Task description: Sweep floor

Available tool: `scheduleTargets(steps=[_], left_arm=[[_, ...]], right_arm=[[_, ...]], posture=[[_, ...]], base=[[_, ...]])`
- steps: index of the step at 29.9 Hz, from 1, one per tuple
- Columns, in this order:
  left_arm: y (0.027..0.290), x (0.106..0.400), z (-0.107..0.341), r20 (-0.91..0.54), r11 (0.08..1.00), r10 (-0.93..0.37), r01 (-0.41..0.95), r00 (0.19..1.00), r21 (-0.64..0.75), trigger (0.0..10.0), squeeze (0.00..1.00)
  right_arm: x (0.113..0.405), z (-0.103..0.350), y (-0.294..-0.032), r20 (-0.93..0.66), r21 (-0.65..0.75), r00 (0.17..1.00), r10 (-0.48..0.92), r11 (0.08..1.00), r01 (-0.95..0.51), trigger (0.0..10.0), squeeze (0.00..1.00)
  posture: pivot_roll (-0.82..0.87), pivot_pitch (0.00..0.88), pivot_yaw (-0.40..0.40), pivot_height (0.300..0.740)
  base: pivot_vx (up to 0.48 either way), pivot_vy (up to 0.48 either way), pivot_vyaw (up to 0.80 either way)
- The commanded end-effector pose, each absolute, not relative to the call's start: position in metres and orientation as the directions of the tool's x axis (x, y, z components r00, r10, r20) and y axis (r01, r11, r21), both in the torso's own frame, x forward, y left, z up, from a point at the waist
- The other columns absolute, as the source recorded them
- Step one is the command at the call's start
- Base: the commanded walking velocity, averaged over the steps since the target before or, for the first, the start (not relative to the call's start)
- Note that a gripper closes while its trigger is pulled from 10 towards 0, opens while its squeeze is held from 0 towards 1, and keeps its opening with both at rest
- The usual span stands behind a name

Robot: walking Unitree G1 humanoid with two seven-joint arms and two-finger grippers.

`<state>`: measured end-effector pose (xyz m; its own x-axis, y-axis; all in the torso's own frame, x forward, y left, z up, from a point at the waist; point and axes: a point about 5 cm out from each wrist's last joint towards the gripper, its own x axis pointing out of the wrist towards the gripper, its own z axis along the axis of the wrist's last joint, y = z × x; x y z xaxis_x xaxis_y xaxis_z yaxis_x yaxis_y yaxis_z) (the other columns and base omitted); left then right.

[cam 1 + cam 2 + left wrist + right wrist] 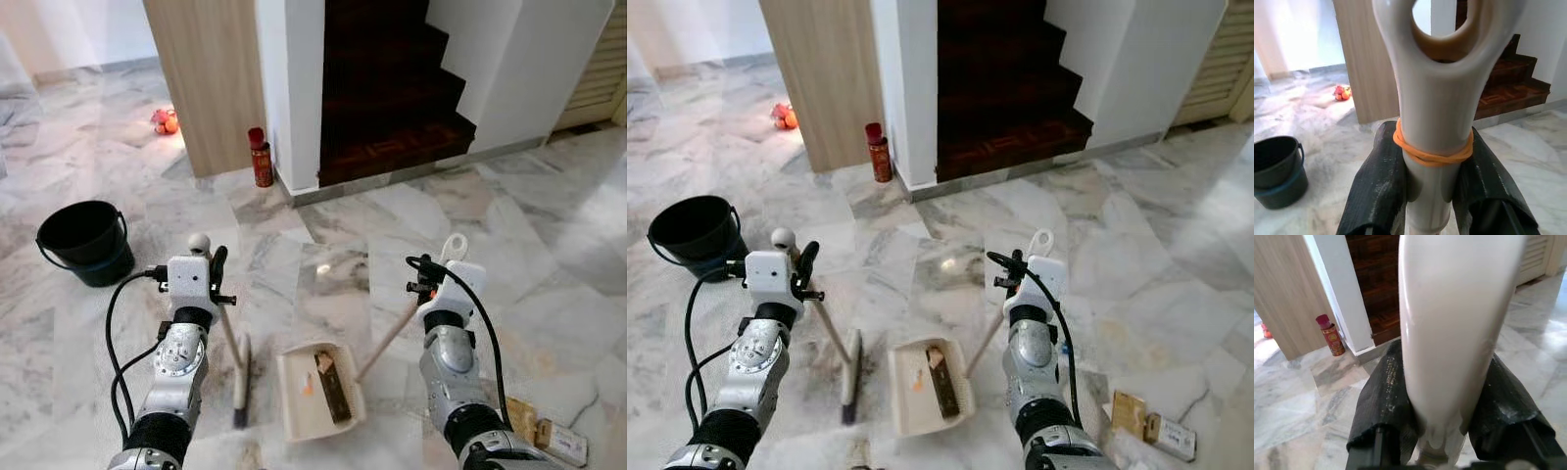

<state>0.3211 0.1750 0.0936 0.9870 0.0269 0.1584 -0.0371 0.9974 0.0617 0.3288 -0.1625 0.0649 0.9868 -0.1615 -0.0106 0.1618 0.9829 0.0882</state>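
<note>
**Broom and dustpan, both on marble floor**

Broom (235, 357): cream handle with orange rubber band (1432, 152) near its looped top end; tilted, dark brush head resting on the floor. Dustpan (318, 390): cream, long tilted handle, tray flat on the floor just beside the brush head. Tray holds a dark brown strip (330, 385) and small orange scrap (308, 385).

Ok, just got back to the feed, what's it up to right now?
It's sweeping. The left gripper holds the broom handle, its brush head on the marble beside the dustpan. The right gripper holds the dustpan's long handle. A brown piece of debris already lies in the pan. A black bucket stands to the robot's left.
</note>
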Motion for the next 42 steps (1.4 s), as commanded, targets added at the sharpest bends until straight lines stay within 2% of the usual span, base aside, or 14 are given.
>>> scheduleTargets(steps=[1, 42], left_arm=[[0.1776, 0.3234, 0.1071, 0.219, 0.996, 0.029, -0.046, 0.975, 0.073, 10.0, 0.0], [0.1797, 0.3199, 0.1064, 0.214, 0.995, 0.051, -0.067, 0.976, 0.069, 10.0, 0.0]], right_arm=[[0.3358, 0.078, -0.1603, 0.04, 0.104, 0.987, -0.155, 0.983, 0.15, 10.0, 0.0], [0.3368, 0.0736, -0.1583, -0.016, 0.167, 0.988, -0.151, 0.974, 0.152, 10.0, 0.0]], posture=[[0.09, 0.0, -0.004, 0.74], [0.1, 0.0, -0.011, 0.74]], base=[[0.0, 0.289, 0.0], [0.0, 0.292, 0.0]])
